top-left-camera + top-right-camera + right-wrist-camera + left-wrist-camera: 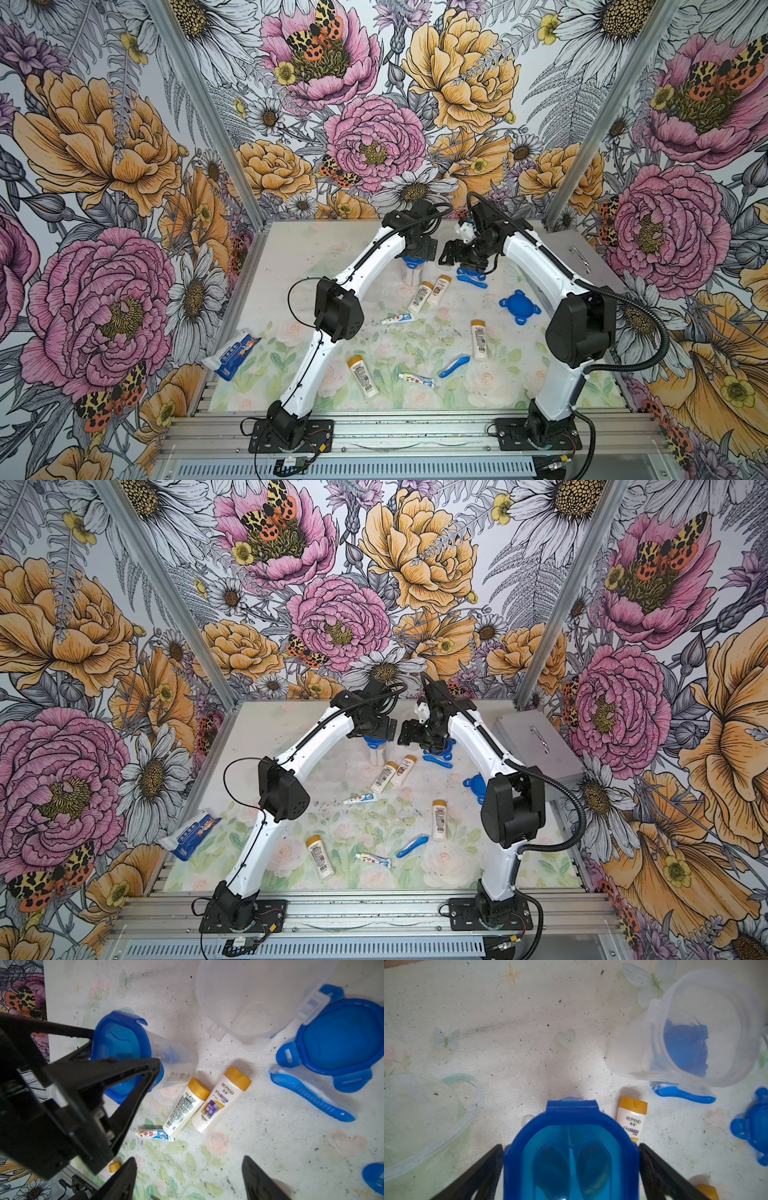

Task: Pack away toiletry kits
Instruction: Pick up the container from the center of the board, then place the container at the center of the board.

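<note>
Left gripper point(570, 1145): black jaws spread full, straddling blue four-tab lid point(571, 1126) of upright clear plastic cup point(412, 277), far centre of floral tabletop point(291, 257). Right gripper point(189, 1165): jaws apart, empty, near pair of white orange-capped bottles point(185, 1105). Alongside: second clear cup point(249, 1001) unlidded, loose blue lid point(340, 1043), blue toothbrush point(311, 1097).

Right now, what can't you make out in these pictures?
- Cup contents: its lid covers them in the left wrist view; blurred in the right wrist view.
- Loose lid: in a top view, the right arm hides part.
- Bottle: left wrist view, cut off by the frame edge.
- Toothpaste print: both top views, too small.
</note>
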Controlling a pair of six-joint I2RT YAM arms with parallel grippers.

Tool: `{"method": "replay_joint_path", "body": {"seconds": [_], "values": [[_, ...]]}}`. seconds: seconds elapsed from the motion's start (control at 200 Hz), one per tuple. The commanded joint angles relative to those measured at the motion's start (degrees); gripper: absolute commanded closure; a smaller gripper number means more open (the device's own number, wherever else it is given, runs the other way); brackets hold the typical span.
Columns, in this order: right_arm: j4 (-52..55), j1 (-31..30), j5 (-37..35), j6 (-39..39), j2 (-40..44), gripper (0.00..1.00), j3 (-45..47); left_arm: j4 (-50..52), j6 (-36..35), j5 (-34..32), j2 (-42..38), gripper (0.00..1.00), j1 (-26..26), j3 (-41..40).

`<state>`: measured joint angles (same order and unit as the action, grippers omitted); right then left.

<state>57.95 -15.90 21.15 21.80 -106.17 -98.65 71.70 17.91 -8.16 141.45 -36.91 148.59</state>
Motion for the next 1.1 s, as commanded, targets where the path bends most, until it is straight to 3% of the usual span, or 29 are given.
{"method": "replay_joint_path", "body": {"seconds": [0.0, 0.18, 0.345, 0.515, 0.851, 1.091], "values": [[-0.7, 0.6, -1.0, -0.1, 2.0, 0.21, 0.1, 0.2, -0.6, -1.9, 2.0, 0.01, -0.2, 1.7], [-0.7, 1.0, -1.5, -0.1, 2.5, 0.21, 0.3, 0.1, -0.2, -1.7, 2.3, 0.02, 0.3, 1.7], [-0.8, 1.4, -1.6, 0.0, 1.9, 0.21, -0.5, 0.1, 0.1, -2.0, 1.6, 0.20, 1.9, 1.4], [-0.8, 1.6, -1.7, -0.1, 1.6, 0.21, -1.4, 0.1, 0.0, -2.5, 1.1, 0.27, 5.4, 2.8], [-0.7, 1.8, -1.8, -0.1, 1.7, 0.22, -2.7, -2.4, 1.0, -6.1, 1.6, 0.32, 16.4, 4.7], [-0.8, 1.7, -2.5, -0.1, 2.4, 0.22, -1.6, -3.4, 0.3, -7.2, 1.7, 0.29, 18.1, 2.0]]}}
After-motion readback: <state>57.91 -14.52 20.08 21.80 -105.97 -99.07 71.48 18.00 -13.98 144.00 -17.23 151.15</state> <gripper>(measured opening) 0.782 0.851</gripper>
